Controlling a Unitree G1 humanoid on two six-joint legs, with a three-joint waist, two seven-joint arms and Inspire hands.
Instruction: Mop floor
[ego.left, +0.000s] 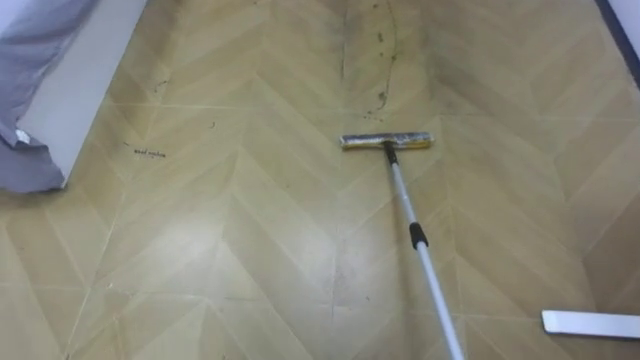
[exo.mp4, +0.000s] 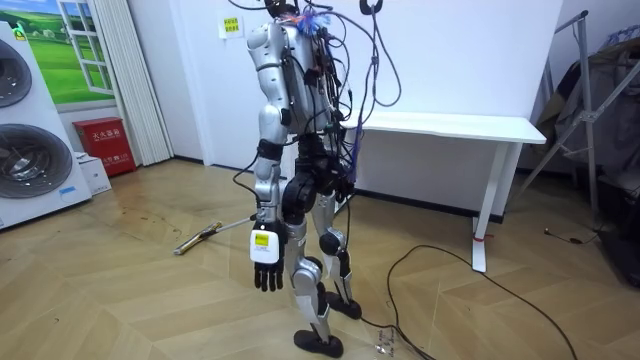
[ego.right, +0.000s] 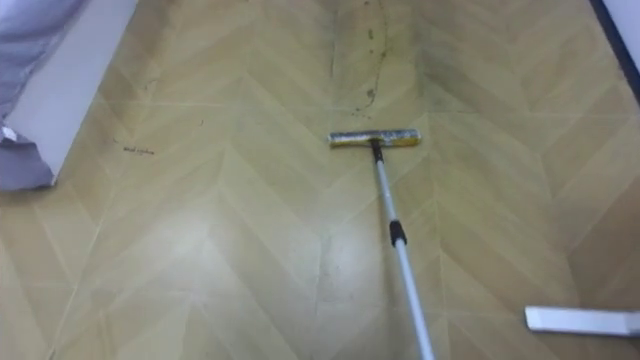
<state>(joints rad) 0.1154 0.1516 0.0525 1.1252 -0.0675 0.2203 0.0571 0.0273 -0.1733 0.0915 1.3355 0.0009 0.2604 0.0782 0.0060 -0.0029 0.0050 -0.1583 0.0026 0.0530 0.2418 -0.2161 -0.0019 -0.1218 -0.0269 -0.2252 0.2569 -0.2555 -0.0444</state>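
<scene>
One empty hand, one mop with its head on the floor

Fingers (exo.mp4: 265, 284) of the left hand (exo.mp4: 267, 264) hang straight and loose, tips toward the floor (exo.mp4: 150, 300), holding nothing. The back of the hand faces outward. The arm above it drops straight from the shoulder, and the robot stands upright.

The mop (ego.left: 405, 205) slants down to the floor ahead of those fingers, clear of the hand. Its pole (ego.left: 398, 180) runs away from the fingers to a flat head (ego.left: 386, 141) at the far end, just short of some dark marks (ego.left: 380, 98).

By its looks it should be light and stiff: a thin metal tube with a dark collar (ego.left: 417, 237) partway along, probably a telescopic joint. Bare tube is likely smooth, so a full wrap of fingers and thumb should serve better than a pinch. The best hold seems to be the stretch of pole on the fingers' side of the collar, and reaching it would call for no deep bend.
</scene>
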